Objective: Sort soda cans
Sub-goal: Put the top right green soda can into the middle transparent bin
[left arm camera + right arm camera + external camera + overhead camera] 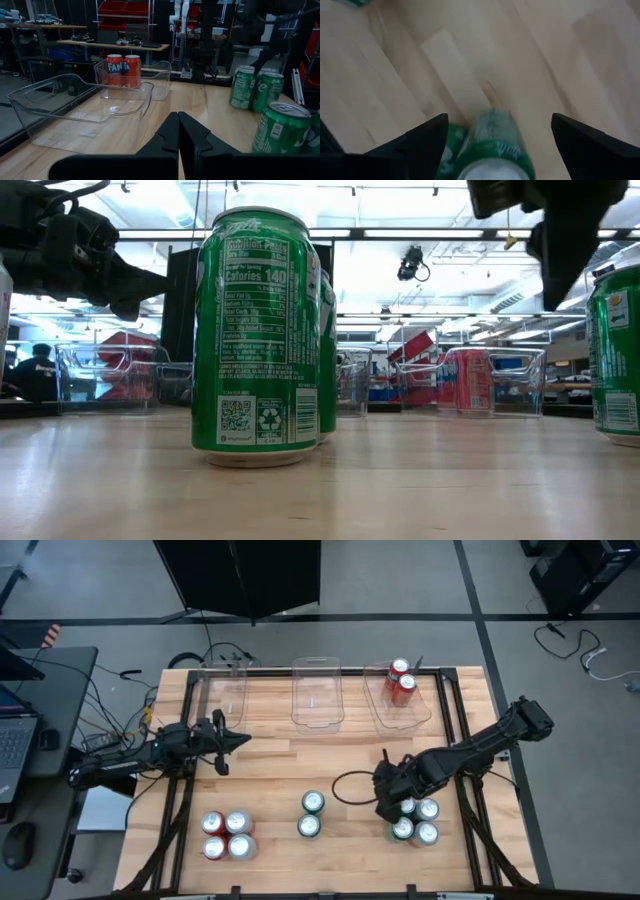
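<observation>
Two green soda cans stand upright near the table's middle front; the nearer one fills the low view. Another cluster of cans stands at the near right. My right gripper hangs over that cluster's left side, pointing down and open. In its wrist view its fingers stand on either side of a green can below, apart from it. Two red cans stand in the far right bin. My left gripper waits shut at the table's left.
Three clear plastic bins line the far edge: left, middle and right. Several more cans stand at the near left. A black cable loops on the table beside the right arm. Bare wood lies between the bins and the cans.
</observation>
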